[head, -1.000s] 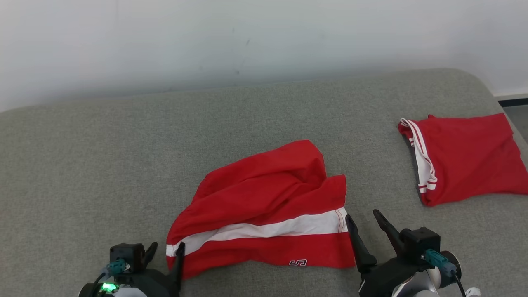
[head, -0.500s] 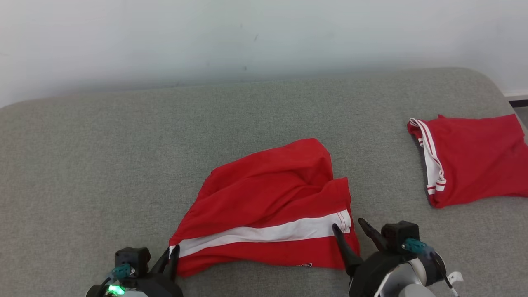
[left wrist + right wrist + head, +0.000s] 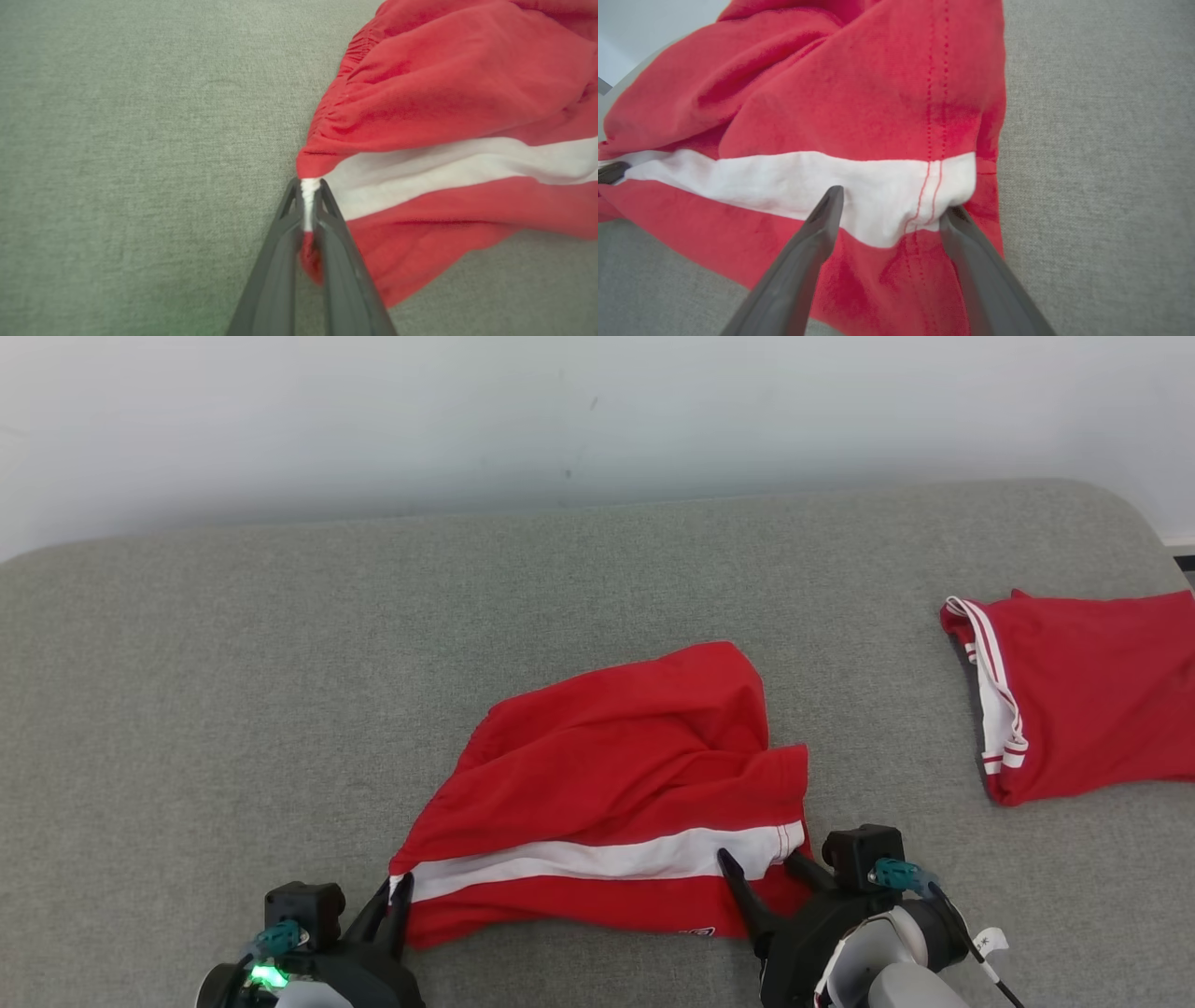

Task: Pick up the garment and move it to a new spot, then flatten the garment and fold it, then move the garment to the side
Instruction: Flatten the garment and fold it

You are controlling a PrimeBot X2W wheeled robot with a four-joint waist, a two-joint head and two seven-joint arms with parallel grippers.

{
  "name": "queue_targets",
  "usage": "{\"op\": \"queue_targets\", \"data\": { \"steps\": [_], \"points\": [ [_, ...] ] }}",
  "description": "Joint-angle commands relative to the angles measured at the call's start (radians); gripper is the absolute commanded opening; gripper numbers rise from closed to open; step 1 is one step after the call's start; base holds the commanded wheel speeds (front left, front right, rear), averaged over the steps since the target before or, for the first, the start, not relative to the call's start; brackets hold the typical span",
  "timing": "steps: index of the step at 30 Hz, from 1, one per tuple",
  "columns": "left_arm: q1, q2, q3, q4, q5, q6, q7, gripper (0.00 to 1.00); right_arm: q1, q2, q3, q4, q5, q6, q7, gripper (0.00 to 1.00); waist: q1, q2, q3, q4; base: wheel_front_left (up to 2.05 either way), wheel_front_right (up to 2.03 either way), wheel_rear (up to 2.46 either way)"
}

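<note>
My left hand is clenched on the stripe corner of the red garment lying mid-front on the bench, while my right hand is released astride its other end, perhaps over one layer only, so the lift may slip.

- The right gripper, lower centre, fingers spread, tips at the white stripe of the red garment.
- At right, the grey surface.
</note>
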Motion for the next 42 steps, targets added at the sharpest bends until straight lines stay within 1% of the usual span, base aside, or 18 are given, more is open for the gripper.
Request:
{"op": "queue_targets", "data": {
  "steps": [1, 2, 3, 5, 10, 14, 16, 21, 27, 30, 32, 34, 37, 39, 42],
  "points": [
    [-0.011, 0.006, 0.0, 0.006, -0.007, 0.0, -0.009, 0.0, -0.007, -0.004, 0.017, 0.011, 0.013, -0.003, -0.013, 0.56, -0.0001, -0.0001, -0.004, -0.004, 0.0, 0.0, 0.0],
    [-0.01, 0.007, 0.001, 0.007, -0.009, 0.001, -0.011, 0.0, -0.009, -0.005, 0.024, 0.014, 0.018, -0.003, -0.017, 0.32, -0.0001, -0.0001, -0.006, -0.007, 0.0, 0.0, 0.0],
    [-0.01, 0.009, 0.001, 0.008, -0.011, 0.002, -0.012, 0.0, -0.01, -0.007, 0.03, 0.015, 0.02, -0.003, -0.023, 0.15, -0.0001, -0.0001, -0.009, -0.009, 0.0, 0.0, 0.0],
    [-0.009, 0.009, 0.0, 0.007, -0.013, 0.003, -0.016, 0.0, -0.01, -0.013, 0.037, 0.012, 0.023, -0.003, -0.042, 0.01, -0.0001, -0.0001, -0.015, -0.013, 0.0, 0.0, 0.0],
    [-0.002, 0.007, 0.0, -0.003, -0.023, 0.003, -0.026, 0.0, 0.006, -0.021, 0.038, -0.003, 0.03, -0.003, -0.061, 0.0, -0.0001, -0.0001, -0.032, -0.021, 0.0, 0.0, 0.0],
    [0.003, 0.001, 0.01, -0.034, -0.047, 0.003, -0.043, 0.0, 0.018, -0.036, 0.036, -0.052, 0.033, -0.003, -0.064, 0.0, -0.0001, -0.0001, -0.05, -0.029, 0.0, 0.0, 0.0],
    [-0.001, -0.006, 0.019, -0.06, -0.07, 0.002, -0.046, 0.0, 0.021, -0.046, 0.038, -0.093, 0.033, -0.003, -0.06, 0.0, -0.0001, -0.0001, -0.057, -0.035, 0.0, 0.0, 0.0],
    [-0.03, -0.017, 0.024, -0.159, -0.145, -0.001, -0.018, 0.0, 0.005, -0.082, 0.035, -0.227, 0.08, -0.003, -0.017, 0.0, -0.0001, -0.0001, -0.076, -0.05, 0.0, 0.0, 0.0],
    [-0.1, -0.019, 0.006, -0.293, -0.245, -0.002, 0.063, 0.0, -0.065, -0.158, 0.023, -0.391, 0.118, -0.003, 0.066, 0.0, -0.0001, -0.0001, -0.072, -0.072, 0.0, 0.0, 0.0],
    [-0.162, -0.022, 0.015, -0.332, -0.311, -0.002, 0.109, 0.0, -0.14, -0.194, 0.019, -0.429, 0.126, -0.003, 0.11, 0.0, -0.0001, -0.0001, -0.039, -0.085, 0.0, 0.0, 0.0],
    [-0.219, -0.029, 0.025, -0.335, -0.356, -0.002, 0.143, 0.0, -0.209, -0.214, 0.017, -0.43, 0.131, -0.003, 0.133, 0.0, -0.0001, -0.0001, 0.002, -0.092, 0.0, 0.0, 0.0],
    [-0.288, -0.02, 0.026, -0.324, -0.361, 0.0, 0.177, 0.0, -0.288, -0.223, 0.03, -0.413, 0.142, -0.003, 0.153, 0.0, -0.0001, -0.0001, 0.05, -0.103, 0.0, 0.0, 0.0],
    [-0.414, -0.005, 0.058, -0.302, -0.387, 0.016, 0.218, 0.0, -0.439, -0.232, 0.059, -0.366, 0.154, -0.003, 0.178, 0.0, -0.0001, -0.0001, 0.14, -0.121, 0.0, 0.0, 0.0],
    [-0.506, 0.007, 0.091, -0.289, -0.413, 0.031, 0.24, 0.0, -0.55, -0.227, 0.082, -0.327, 0.164, -0.003, 0.185, 0.0, -0.0001, -0.0001, 0.208, -0.136, 0.0, 0.0, 0.0],
    [-0.652, 0.038, 0.136, -0.276, -0.424, 0.06, 0.259, 0.0, -0.729, -0.23, 0.108, -0.254, 0.141, -0.003, 0.159, 0.0, -0.0001, -0.0001, 0.303, -0.154, 0.0, 0.0, 0.0]
  ]
}}
